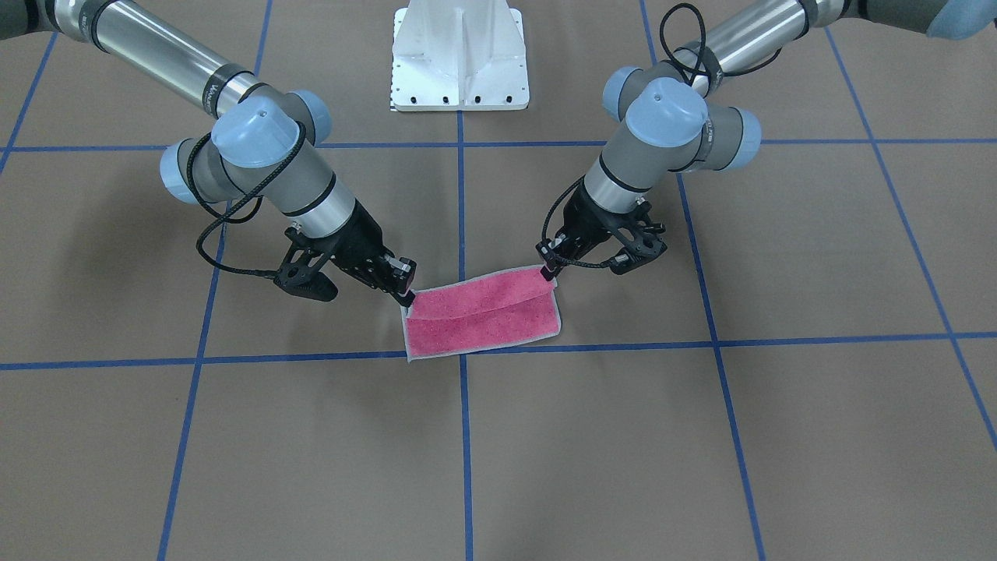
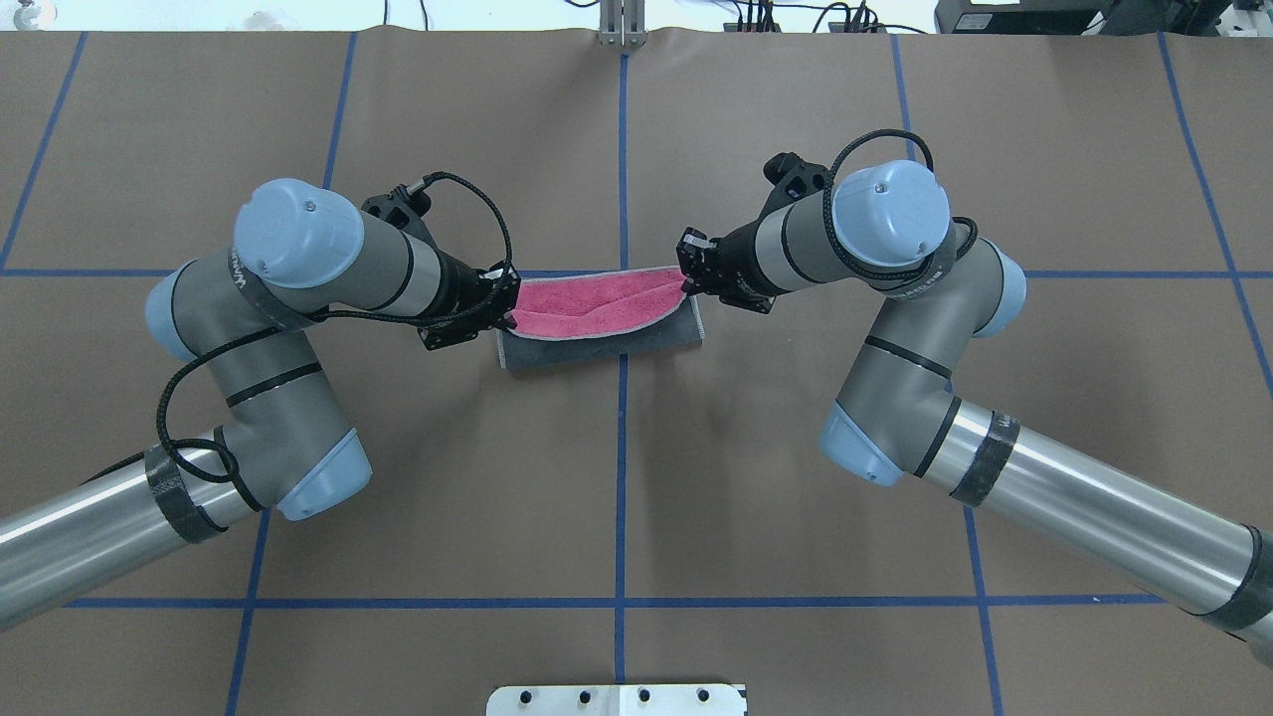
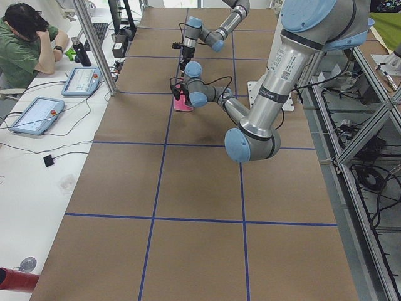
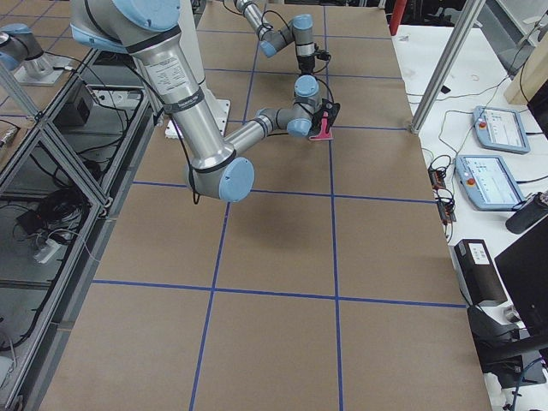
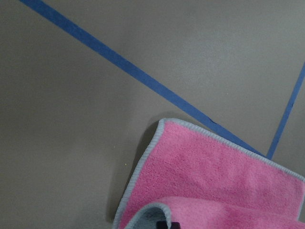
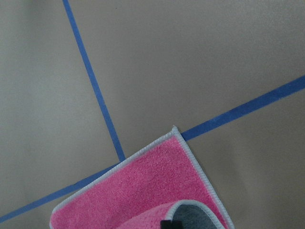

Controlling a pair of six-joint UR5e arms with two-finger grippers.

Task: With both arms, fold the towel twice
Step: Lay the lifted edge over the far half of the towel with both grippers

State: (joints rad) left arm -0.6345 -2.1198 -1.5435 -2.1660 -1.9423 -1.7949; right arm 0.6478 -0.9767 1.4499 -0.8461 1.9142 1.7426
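Partly folded towel (image 2: 597,303) midway between the side edges of the bench (image 2: 895,477); left end effector (image 2: 504,316) and right end effector (image 2: 686,278) each clamp one raised corner.

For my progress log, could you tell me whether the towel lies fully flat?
No, the left gripper and right gripper hold two corners of the towel raised, curling it over.

towel (image 5: 214,191) partly out of frame

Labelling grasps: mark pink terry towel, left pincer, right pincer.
Pink terry towel, grey-bordered (image 1: 491,331): front-facing view, lower layer.
Left black two-finger pincer (image 2: 508,318): overhead view, between fingertips.
Right black two-finger pincer (image 2: 684,280): overhead view, between fingertips.
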